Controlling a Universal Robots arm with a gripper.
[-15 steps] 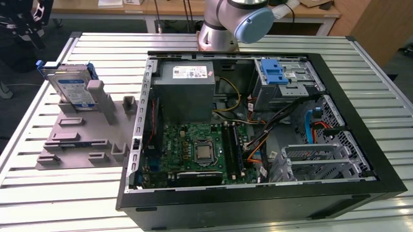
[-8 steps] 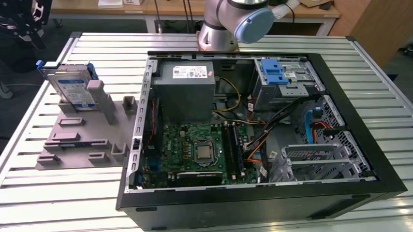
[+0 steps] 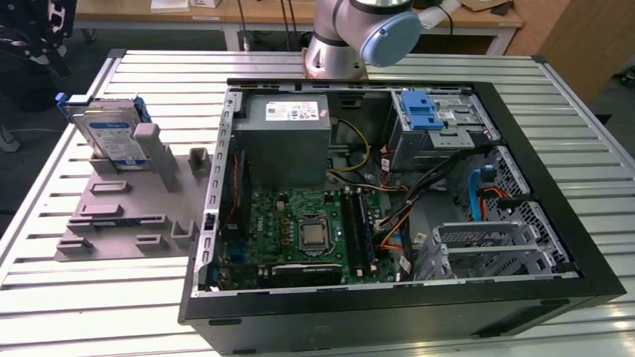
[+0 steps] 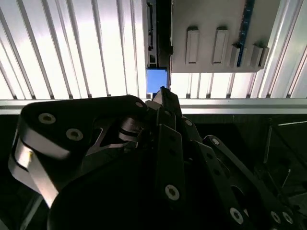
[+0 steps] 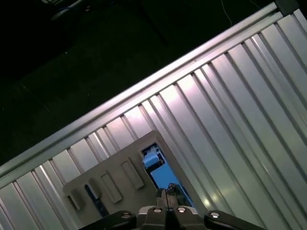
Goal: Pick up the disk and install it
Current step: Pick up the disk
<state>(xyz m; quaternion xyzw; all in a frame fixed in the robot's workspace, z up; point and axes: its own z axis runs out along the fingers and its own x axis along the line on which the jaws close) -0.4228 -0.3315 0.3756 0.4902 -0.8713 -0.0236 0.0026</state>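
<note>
Pickup seems the step in hand: the claw [image 5: 165, 194], fingers together and empty, hovers above the grey rack [image 3: 119, 223] where the disk [image 3: 107, 134] stands on edge, so grasping seems to need them parted.

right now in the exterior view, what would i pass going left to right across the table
disk → grey metal box → blue latch → metal cage
</note>
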